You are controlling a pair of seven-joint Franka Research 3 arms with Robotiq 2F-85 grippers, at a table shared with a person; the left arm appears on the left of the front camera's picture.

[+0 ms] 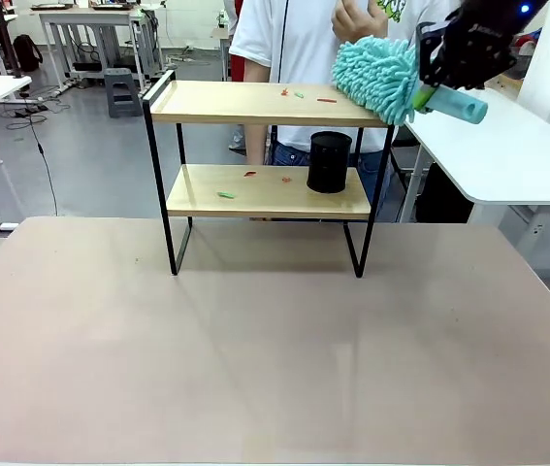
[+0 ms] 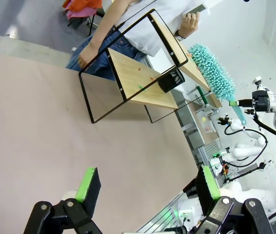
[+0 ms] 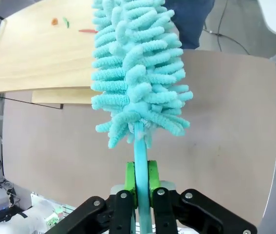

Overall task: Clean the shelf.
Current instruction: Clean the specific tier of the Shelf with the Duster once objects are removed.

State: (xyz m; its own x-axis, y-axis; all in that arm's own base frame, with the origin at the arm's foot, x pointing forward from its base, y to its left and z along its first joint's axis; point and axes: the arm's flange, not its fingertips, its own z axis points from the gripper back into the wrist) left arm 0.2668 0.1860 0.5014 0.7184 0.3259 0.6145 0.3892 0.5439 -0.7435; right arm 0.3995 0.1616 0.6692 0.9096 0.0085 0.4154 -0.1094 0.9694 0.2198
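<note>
The shelf stands at the far side of the table, two light wood boards in a black frame. Small red and green scraps lie on its top board, and more scraps on the lower one. My right gripper is shut on the handle of a teal fluffy duster. The duster's head is at the right end of the top board. In the right wrist view the duster rises from my right gripper over the shelf's top board. My left gripper is open and holds nothing, well away from the shelf.
A black cup stands on the right of the lower board. A person stands just behind the shelf, one hand near its frame. A white table adjoins at the right. The brown table spreads in front of the shelf.
</note>
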